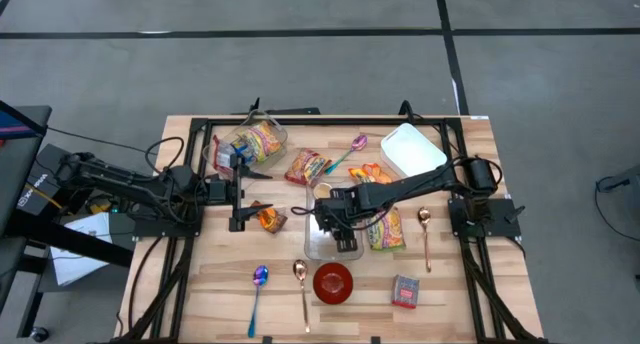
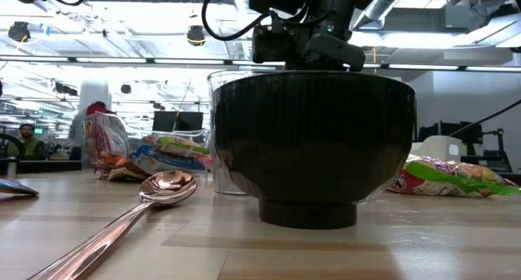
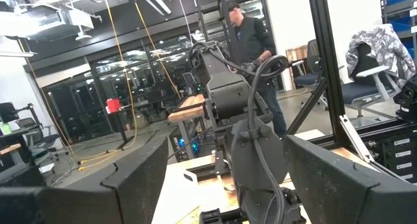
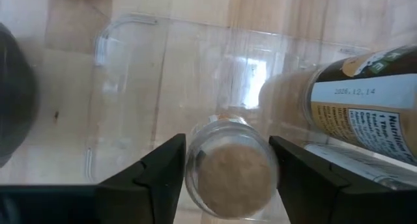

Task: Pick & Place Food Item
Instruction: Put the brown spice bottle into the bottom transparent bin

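jar [image 4: 229, 173] of pale brown powder stands on end straight below my right hand [image 4: 228, 168], its round end facing up at me between my two fingers [image 4: 151, 178]. it sits inside the clear tub [image 4: 130, 74] in the middle of the worktop [image 1: 450, 274], so its long axis runs up and down, in line with my reach. my fingers stand on either side of it, close, and i cannot tell whether they press it or are just clear; the gap looks about as wide as the jar itself. i judge the jar is being set down in the tub or let go there.

beside the jar in the same tub stands a second, bigger jar [image 4: 352, 113], label in view, nearly touching the first.

from above, my right hand [image 1: 338, 222] hangs over the tub [image 1: 330, 246], with the red bowl [image 1: 333, 281] just in front of it and snack packets [image 1: 385, 229] to the side. my left hand [image 1: 238, 194] waits well off to the left, fingers spread wide and holding nothing. the right arm is plainly the nearer one, so any lift goes straight up, keeping clear of the second jar.
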`<state>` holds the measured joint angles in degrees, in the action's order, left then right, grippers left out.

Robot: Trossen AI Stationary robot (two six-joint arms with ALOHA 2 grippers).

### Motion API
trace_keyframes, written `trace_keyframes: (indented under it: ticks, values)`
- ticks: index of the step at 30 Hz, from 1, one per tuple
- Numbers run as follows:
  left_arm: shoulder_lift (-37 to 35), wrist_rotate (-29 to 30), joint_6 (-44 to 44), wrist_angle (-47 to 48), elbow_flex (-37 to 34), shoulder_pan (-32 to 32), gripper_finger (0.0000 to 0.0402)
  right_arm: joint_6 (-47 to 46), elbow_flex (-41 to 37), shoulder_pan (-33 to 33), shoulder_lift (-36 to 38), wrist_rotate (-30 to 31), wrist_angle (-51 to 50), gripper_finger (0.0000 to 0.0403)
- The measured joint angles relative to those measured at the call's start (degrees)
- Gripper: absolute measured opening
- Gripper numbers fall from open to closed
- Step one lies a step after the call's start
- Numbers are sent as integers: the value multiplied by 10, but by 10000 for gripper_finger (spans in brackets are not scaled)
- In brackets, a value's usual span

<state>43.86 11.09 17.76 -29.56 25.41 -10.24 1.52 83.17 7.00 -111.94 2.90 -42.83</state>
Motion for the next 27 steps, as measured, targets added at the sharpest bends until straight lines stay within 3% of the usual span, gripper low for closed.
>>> trace_keyframes:
  ticks: [8, 21, 27]
  values:
    - [0, 0, 0, 0, 0, 0, 296, -1, 0, 1, 0, 1, 0, 239]
    - [0, 0, 0, 0, 0, 0, 296, -23, 0, 23, 4, 1, -4, 240]
    - [0, 0, 0, 0, 0, 0, 296, -30, -1, 49, 10, 69, -25, 234]
